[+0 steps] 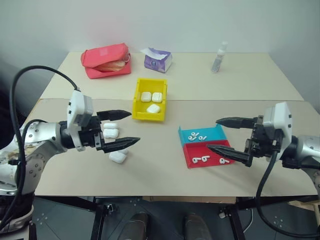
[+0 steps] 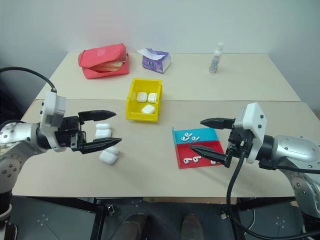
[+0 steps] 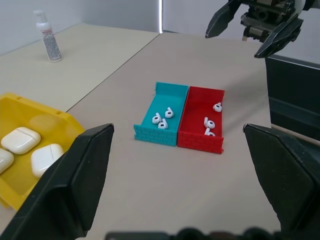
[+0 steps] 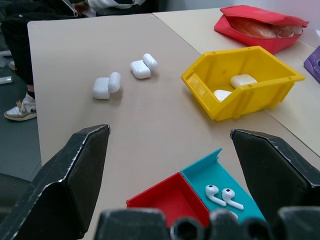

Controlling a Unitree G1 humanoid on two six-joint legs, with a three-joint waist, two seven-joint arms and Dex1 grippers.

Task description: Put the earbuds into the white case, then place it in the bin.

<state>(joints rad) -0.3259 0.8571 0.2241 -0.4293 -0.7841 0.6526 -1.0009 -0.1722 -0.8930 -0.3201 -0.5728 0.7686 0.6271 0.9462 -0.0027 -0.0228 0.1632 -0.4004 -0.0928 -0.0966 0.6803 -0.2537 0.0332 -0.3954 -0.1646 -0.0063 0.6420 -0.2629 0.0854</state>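
— Beige table (image 1: 165,170) under me, pale wall behind. What's on your left?

— From the table's middle, my left gripper (image 1: 120,129) hangs at about nine o'clock, fingers spread wide and holding nothing. Loose white cases (image 1: 110,130) sit just past it, and another white case (image 1: 117,157) lies open at its five o'clock.

— And the bin?

— Yellow bin (image 1: 141,114) at twelve o'clock from the middle, three closed white cases (image 1: 153,108) inside. At the table's far edge are a red pouch (image 1: 106,60), a purple tissue pack (image 1: 158,60) and a small spray bottle (image 1: 218,57).

— Where are the earbuds?

— Earbuds (image 1: 196,136) lie in the teal tray (image 1: 216,132), more earbuds (image 1: 200,159) in the red tray (image 1: 192,148) touching it, at about four o'clock from the bin.

— Your right side?

— My right gripper (image 1: 234,137) hovers at the trays' three o'clock, fingers wide apart, empty
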